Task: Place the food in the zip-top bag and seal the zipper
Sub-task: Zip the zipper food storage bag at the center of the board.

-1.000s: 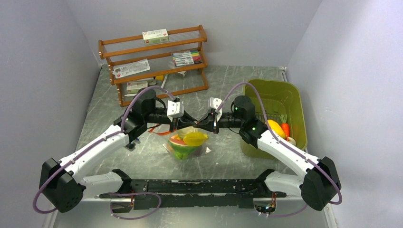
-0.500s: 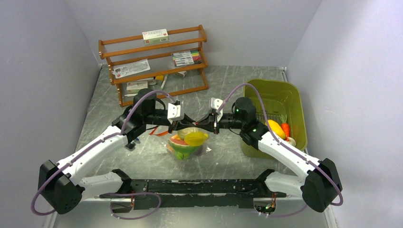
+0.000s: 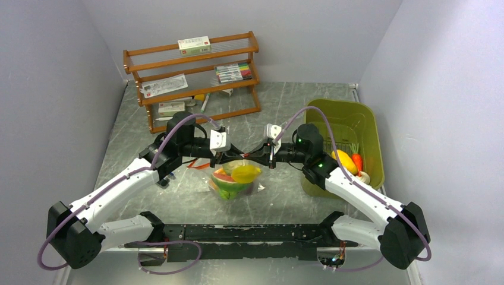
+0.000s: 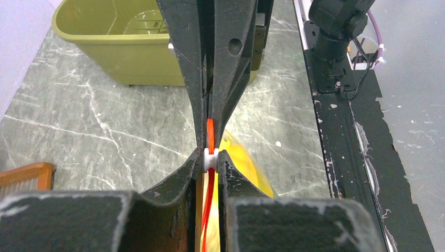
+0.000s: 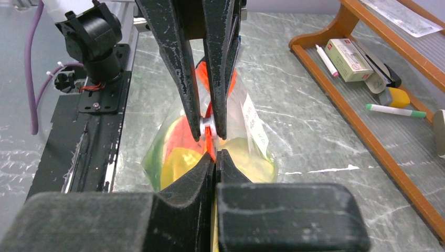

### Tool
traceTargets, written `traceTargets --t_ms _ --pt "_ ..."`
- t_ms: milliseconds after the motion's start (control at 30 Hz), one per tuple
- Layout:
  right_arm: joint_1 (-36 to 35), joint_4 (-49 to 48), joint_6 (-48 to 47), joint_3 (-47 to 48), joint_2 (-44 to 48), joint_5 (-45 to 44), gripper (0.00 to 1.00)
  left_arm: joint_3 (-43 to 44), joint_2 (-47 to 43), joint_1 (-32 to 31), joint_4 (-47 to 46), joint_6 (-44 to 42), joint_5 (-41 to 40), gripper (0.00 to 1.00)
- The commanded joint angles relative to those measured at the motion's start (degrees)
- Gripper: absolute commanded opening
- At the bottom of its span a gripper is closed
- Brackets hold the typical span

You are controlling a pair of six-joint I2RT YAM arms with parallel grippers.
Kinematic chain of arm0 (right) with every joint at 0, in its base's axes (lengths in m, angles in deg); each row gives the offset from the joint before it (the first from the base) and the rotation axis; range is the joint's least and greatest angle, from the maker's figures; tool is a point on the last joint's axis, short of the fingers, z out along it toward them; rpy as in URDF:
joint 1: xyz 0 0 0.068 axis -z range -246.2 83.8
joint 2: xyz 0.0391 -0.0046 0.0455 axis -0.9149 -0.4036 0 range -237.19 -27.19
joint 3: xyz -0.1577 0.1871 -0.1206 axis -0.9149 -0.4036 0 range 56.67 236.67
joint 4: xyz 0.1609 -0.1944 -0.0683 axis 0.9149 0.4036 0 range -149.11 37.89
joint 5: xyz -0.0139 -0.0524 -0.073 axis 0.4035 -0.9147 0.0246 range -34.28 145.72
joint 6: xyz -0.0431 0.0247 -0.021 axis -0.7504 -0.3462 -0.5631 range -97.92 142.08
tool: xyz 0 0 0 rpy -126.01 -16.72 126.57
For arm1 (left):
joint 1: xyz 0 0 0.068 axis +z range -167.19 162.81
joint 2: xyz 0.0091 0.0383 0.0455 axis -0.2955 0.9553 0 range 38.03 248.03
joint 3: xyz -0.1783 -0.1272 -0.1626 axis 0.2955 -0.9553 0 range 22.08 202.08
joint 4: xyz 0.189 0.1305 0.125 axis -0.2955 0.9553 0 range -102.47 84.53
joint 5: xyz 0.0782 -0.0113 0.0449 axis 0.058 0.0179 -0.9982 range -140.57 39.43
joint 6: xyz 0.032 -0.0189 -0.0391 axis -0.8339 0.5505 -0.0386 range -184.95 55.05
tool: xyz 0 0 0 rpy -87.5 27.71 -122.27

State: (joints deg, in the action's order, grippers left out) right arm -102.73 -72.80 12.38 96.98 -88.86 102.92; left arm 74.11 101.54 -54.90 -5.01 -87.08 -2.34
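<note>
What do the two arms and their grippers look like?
The left arm and right arm have white shells between bulky black joints. A purple cable loops along each. Small green lights glow on the right one. The gripper fingers are black, tapered, scuffed.

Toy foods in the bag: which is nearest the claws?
The yellow piece, topmost in the zip-top bag, under the left claw and right claw pinching the zipper; the red piece and green piece lie beneath it.
</note>
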Motion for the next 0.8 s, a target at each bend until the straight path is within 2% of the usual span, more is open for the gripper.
traceTargets --t_ms 0,267,467,533,633,700,767 --pt "0.49 -4.86 0.39 -0.23 3.31 -0.1 0.0 -0.26 -0.88 -0.08 3.67 -1.1 -2.62 0.07" --pt "0.7 -4.07 0.32 -1.16 4.79 -0.11 0.0 -1.36 -2.07 -0.08 5.35 -2.09 -4.95 0.07" --pt "0.67 -5.32 0.82 -2.15 4.53 -0.25 0.0 -2.32 -3.19 0.01 1.87 0.53 -1.96 0.07" --pt "0.55 -4.52 1.14 -1.05 2.62 1.92 0.17 -1.82 -2.77 0.01 1.34 0.76 -0.73 0.07" --pt "-0.03 -2.49 0.23 0.93 0.8 3.69 0.36 -1.18 -1.77 0.01 1.36 0.86 -0.04 0.07" --pt "-0.15 -1.32 -0.5 1.8 -0.13 4.15 0.42 -1.0 -1.56 0.01 1.12 0.99 0.16 0.07" --pt "-0.25 1.1 -2.08 3.06 -1.09 4.1 0.38 -0.89 -1.47 -0.03 1.05 1.11 0.37 0.07"
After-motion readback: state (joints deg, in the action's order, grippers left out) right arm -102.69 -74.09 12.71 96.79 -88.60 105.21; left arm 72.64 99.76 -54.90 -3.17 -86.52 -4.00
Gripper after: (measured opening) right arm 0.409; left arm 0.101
